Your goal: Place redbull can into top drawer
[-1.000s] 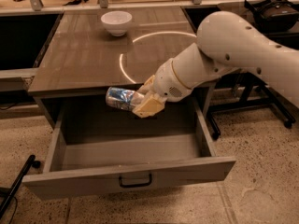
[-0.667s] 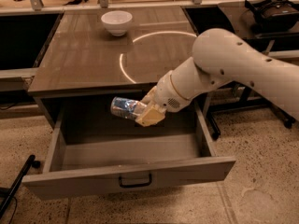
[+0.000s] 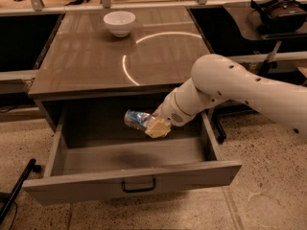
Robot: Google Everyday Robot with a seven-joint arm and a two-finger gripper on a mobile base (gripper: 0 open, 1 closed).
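Note:
The top drawer point(image 3: 129, 178) is pulled open below the counter, with its flat front panel and dark bail handle point(image 3: 138, 186) facing me. My gripper point(image 3: 153, 126) is shut on the redbull can point(image 3: 135, 119), a slim silver and blue can held on its side. The can hangs inside the drawer opening, above the drawer floor and just below the counter's front edge. My white arm reaches in from the right. The tan fingers point(image 3: 157, 128) cover the can's right end.
A white bowl point(image 3: 119, 22) stands at the back of the counter top point(image 3: 96, 56). A dark headset point(image 3: 280, 11) lies on a table at the back right. A black pole point(image 3: 17, 188) leans at the lower left on the speckled floor.
My gripper has carried the can down and forward, from level with the counter's front edge into the open drawer space. The drawer and the bowl have not moved.

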